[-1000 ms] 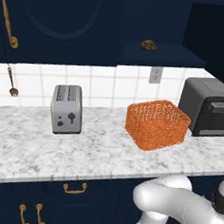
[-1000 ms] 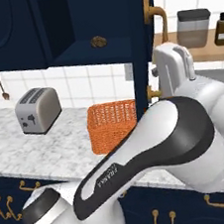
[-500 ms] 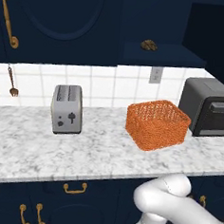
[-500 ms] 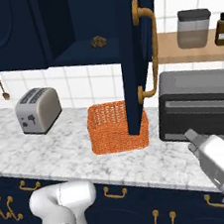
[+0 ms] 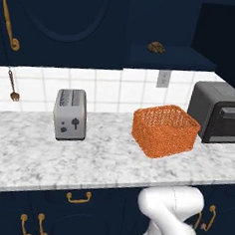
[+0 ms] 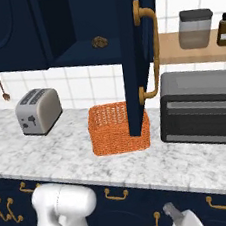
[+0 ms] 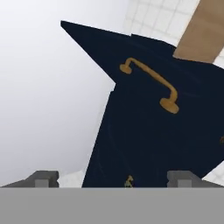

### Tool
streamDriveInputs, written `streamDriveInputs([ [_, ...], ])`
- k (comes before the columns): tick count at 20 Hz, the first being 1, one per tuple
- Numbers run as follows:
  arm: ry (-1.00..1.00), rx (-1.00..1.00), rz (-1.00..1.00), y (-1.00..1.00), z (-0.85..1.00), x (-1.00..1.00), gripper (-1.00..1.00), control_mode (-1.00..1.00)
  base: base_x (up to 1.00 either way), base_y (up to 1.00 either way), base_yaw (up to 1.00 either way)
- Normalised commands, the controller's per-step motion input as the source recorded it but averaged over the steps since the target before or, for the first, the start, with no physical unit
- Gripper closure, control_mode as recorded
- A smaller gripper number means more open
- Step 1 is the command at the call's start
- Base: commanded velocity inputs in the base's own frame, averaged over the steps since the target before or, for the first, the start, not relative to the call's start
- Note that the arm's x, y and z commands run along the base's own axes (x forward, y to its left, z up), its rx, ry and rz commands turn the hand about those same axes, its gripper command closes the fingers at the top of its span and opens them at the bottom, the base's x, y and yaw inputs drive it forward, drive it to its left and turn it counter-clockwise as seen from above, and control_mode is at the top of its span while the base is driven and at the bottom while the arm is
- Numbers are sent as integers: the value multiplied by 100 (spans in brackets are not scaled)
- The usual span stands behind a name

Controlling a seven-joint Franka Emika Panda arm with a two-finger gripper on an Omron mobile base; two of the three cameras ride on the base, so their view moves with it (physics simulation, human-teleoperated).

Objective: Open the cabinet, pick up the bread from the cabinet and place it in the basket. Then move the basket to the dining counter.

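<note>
Cabinet (image 6: 135, 56) door stands open; bread (image 6: 99, 41) sits on its shelf above the basket (image 6: 118, 128). Your gripper (image 7: 113, 179) is spread wide, holding nothing, low beside the door. Reaching up, you risk clipping the door edge or its brass handle (image 6: 150, 54).

A: What sits on the marbled worktop (image 5: 86, 162)?
B: The grey toaster (image 5: 70, 115), the orange basket (image 5: 164, 130) and, close beside it, a black oven (image 5: 221, 111).
A: And the cabinet shelf (image 6: 85, 55)?
B: It carries the bread (image 6: 99, 41).
</note>
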Motion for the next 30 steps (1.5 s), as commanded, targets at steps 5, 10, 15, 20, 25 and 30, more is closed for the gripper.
streamDriveInputs([
  [5,-16,-4,-27,100,-25,17,-100,-100,0,0,0],
  [10,0,-14,-23,100,-15,50,-100,-100,0,0,0],
  [15,0,-18,-34,100,0,30,-100,-100,0,0,0],
  [20,0,-11,-45,100,18,30,-100,-100,0,0,0],
  [25,20,-25,-41,91,52,14,-100,-100,0,0,0],
  [30,46,-18,-40,63,66,30,-100,-100,0,0,0],
])
